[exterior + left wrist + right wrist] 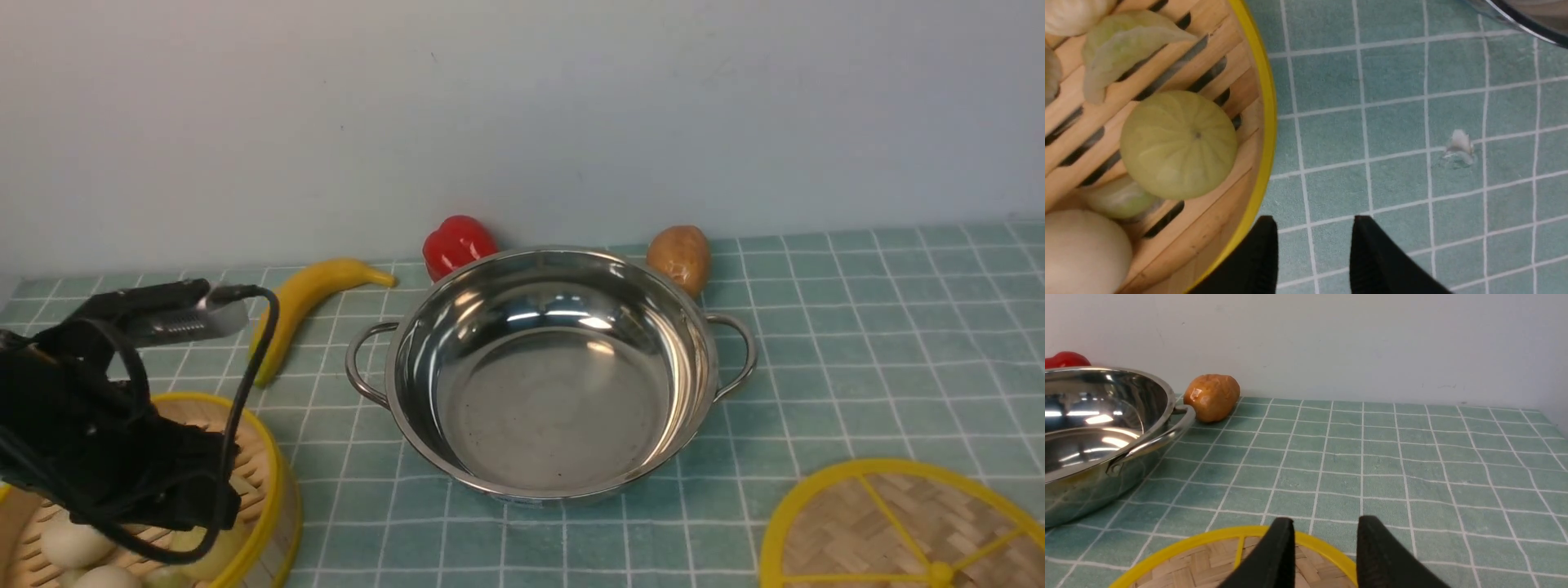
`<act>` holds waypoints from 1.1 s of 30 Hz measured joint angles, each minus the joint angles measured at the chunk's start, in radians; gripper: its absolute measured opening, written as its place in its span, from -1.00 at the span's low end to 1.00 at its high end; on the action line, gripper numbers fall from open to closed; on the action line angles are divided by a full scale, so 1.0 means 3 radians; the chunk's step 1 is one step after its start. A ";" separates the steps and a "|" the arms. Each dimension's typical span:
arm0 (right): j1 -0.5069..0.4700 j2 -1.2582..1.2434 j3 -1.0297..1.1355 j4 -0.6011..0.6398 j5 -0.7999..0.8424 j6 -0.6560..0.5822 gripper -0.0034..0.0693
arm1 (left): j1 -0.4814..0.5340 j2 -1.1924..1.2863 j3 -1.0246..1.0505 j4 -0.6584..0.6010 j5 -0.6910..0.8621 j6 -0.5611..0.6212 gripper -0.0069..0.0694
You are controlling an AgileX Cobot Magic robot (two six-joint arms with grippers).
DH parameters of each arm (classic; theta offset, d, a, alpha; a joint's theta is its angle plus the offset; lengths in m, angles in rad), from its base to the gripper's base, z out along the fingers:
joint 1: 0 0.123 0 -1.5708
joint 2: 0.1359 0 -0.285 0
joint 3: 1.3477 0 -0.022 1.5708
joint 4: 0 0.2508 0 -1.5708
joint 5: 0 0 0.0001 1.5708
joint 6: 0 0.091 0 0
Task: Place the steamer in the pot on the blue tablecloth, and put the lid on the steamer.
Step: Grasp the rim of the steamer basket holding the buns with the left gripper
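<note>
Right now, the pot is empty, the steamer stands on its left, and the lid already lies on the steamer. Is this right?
Not fully. The lid is not on the steamer; it lies on the blue tablecloth, right of the pot, as the front view shows. The rest is correct.

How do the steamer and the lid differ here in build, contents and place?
Build: the steamer is a deep basket with a slatted base; the lid is a flat woven disc with thin spokes and a centre knob.
Contents: the steamer holds pale buns; nothing shows on the lid.
Place: the steamer sits at the pot's left, the lid at its right.
Shared: yellow rims, and both lie on the blue tablecloth, outside the pot.
</note>
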 joint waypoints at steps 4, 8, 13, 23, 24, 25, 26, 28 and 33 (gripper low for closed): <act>0.0000 0.0000 0.0000 0.0000 0.0000 0.0000 -0.25 | 0.0000 0.0094 0.0000 -0.0068 -0.0192 0.0053 -0.18; 0.0000 0.0000 0.0000 0.0000 0.0000 0.0000 -0.25 | -0.0006 0.0097 0.0000 -0.0122 -0.0306 0.0151 -0.18; 0.0000 0.0000 0.0000 0.0000 0.0000 0.0000 -0.25 | -0.0006 0.0198 -0.0004 -0.0190 -0.0423 0.0377 -0.18; 0.0000 0.0000 0.0000 0.0005 0.0000 0.0000 -0.25 | -0.0192 0.0765 -0.0004 -0.0146 -0.0668 0.0534 -0.18; 0.0000 0.0000 0.0000 0.0005 0.0000 0.0000 -0.25 | -0.0213 0.0802 -0.0004 -0.0117 -0.0720 0.0514 -0.18; 0.0000 0.0000 0.0000 0.0005 0.0000 0.0000 -0.25 | -0.0221 0.0828 -0.0004 -0.0093 -0.0768 0.0486 -0.18; 0.0000 0.0000 0.0000 0.0005 0.0000 0.0000 -0.25 | -0.0224 0.0828 -0.0004 -0.0092 -0.0768 0.0486 -0.18; 0.0000 0.0000 0.0000 0.0005 0.0000 0.0000 -0.25 | -0.0228 0.0853 -0.0004 -0.0082 -0.0825 0.0449 -0.18; 0.0000 0.0000 0.0000 0.0005 0.0000 0.0000 -0.25 | -0.0228 0.0908 -0.0004 -0.0071 -0.0957 0.0393 -0.18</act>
